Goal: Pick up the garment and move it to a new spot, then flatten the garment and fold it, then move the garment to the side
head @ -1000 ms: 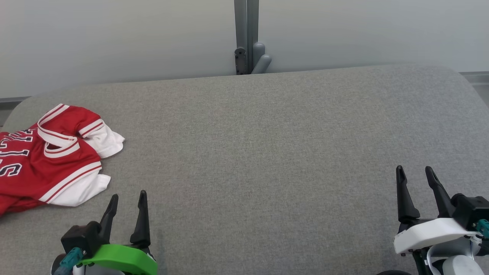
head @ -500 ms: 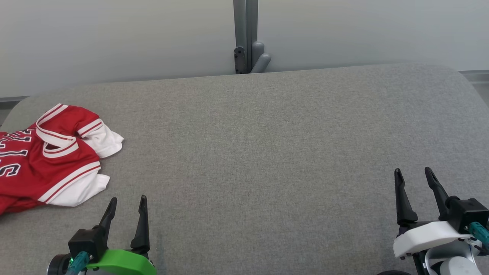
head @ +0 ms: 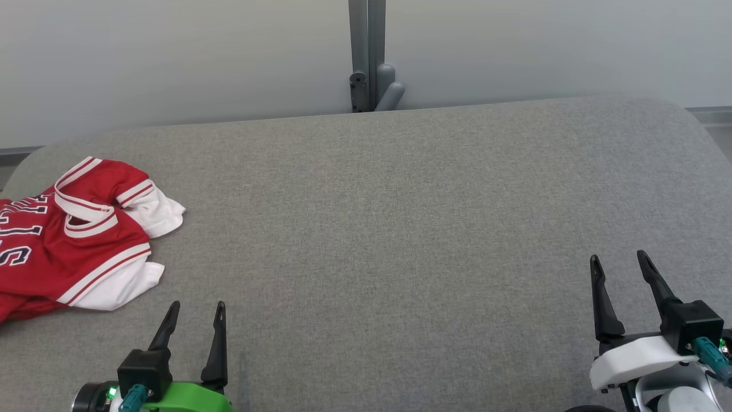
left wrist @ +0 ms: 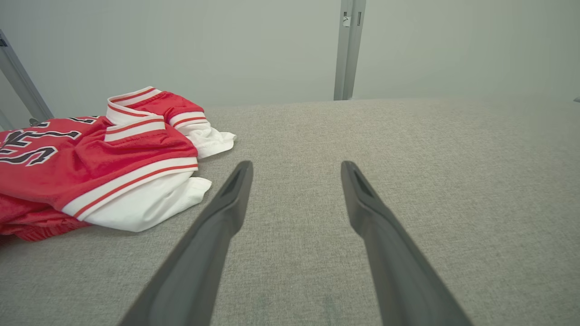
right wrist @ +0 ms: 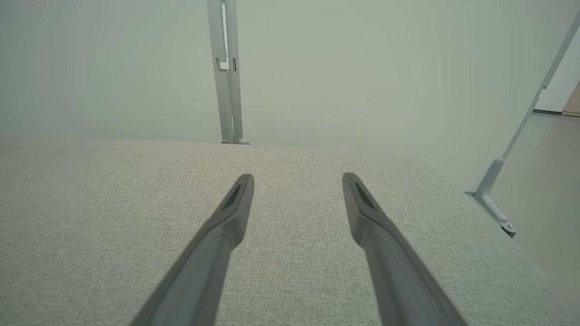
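The garment [head: 63, 240] is a red jersey with white trim and white sleeves, lying rumpled at the far left of the grey table [head: 400, 217]; part of it runs off the head view's left edge. My left gripper [head: 197, 306] hovers open near the front edge, just right of the garment and apart from it. In the left wrist view the garment [left wrist: 99, 158] lies ahead and left of the open left gripper [left wrist: 297, 165]. My right gripper [head: 617, 258] stands open at the front right, with nothing between its fingers [right wrist: 235, 199].
A grey post [head: 369, 54] rises behind the table's back edge against a pale wall. In the right wrist view a slanted metal brace [right wrist: 503, 199] stands beyond the table's right edge. The table's corners are rounded.
My left gripper has drawn back a little toward the front edge, while the right one has stayed in place. The garment lies as before.
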Motion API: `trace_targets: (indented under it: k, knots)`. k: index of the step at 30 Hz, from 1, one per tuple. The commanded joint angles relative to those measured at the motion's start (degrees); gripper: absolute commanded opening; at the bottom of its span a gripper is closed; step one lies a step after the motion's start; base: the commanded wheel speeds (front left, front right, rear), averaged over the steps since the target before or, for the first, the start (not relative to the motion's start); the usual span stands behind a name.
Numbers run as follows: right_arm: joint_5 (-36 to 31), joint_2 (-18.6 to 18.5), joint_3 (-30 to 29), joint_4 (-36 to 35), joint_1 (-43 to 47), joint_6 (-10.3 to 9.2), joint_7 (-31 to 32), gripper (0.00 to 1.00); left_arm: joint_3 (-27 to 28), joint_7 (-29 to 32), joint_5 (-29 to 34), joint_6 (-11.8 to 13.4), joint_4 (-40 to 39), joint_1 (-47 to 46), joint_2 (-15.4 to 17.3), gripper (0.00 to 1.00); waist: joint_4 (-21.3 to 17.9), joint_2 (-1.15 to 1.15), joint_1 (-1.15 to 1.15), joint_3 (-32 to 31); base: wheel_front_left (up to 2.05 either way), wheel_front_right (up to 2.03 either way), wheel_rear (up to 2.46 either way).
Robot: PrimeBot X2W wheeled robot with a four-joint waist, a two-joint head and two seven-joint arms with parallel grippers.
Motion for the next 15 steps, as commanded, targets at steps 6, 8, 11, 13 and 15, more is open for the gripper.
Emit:
trace_targets:
  k: [6, 8, 11, 13, 15]
  knots:
    - [-3.31, -0.25, -0.09, -0.34, 0.82, 0.02, -1.05, 1.0, 0.31, -0.96, 3.05, -0.26, 0.17, 0.87, 0.02, 1.0, -0.14, 0.0, 0.0, -0.17, 0.0, 0.0, 0.0]
    - [-3.73, -0.19, 0.13, -0.33, 0.86, 0.01, -1.21, 1.0, 0.53, -1.06, 3.17, -0.37, 0.29, 0.82, -0.19, 1.0, -0.2, 0.0, 0.0, -0.12, 0.0, 0.0, 0.0]
    - [-3.34, -0.03, 0.33, -0.31, 0.92, 0.01, -1.18, 1.0, 0.7, -1.0, 2.55, -0.51, 0.47, 0.63, -0.36, 1.0, -0.24, 0.0, 0.0, -0.09, 0.0, 0.0, 0.0]
    - [-3.05, 0.07, 0.38, -0.24, 0.89, 0.01, -1.18, 1.0, 0.94, -0.99, 2.2, -0.58, 0.64, 0.51, -0.51, 1.0, -0.26, 0.0, 0.0, -0.06, 0.0, 0.0, 0.0]
    - [-2.85, 0.11, 0.34, -0.23, 0.89, 0.01, -1.18, 1.0, 1.06, -0.99, 1.9, -0.59, 0.78, 0.37, -0.65, 1.0, -0.28, 0.0, 0.0, -0.03, 0.0, 0.0, 0.0]
